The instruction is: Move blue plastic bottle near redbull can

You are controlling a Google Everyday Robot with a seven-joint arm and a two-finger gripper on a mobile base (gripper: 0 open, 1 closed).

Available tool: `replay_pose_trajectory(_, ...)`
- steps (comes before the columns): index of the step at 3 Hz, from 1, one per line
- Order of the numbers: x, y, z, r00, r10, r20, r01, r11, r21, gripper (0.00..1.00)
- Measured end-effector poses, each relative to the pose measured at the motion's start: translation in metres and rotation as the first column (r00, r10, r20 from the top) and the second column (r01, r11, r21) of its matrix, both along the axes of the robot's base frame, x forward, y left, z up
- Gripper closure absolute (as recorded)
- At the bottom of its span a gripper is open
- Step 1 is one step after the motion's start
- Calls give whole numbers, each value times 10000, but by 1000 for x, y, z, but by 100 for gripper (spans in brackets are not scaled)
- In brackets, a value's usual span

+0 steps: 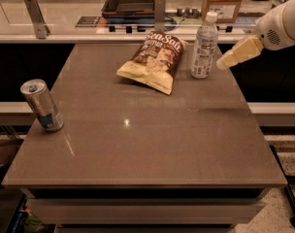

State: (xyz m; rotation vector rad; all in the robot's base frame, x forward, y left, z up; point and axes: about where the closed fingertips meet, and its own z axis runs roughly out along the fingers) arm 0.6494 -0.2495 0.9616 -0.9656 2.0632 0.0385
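The blue plastic bottle [204, 46] stands upright at the far right of the brown table [142, 144], with a white cap and pale label. The redbull can [41, 105] stands at the table's left edge, far from the bottle. My gripper [224, 61] is at the upper right, its cream-coloured fingers pointing down-left, with the tip just right of the bottle and close to it. It holds nothing.
A Sea Salt chip bag [155, 60] lies left of the bottle at the table's far middle. Behind the table runs a counter [89, 25] with a dark tray [131, 3], a cardboard box [223, 0] and metal posts.
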Motion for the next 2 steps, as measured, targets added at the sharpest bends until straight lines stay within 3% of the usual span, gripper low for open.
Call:
replay_pose_trajectory(1,18,6,-11,9976,-261,640,195,9947,1012,0)
replay_pose_trajectory(2,36,17,-21,9910,-218,1319,-14,9849,1729,0)
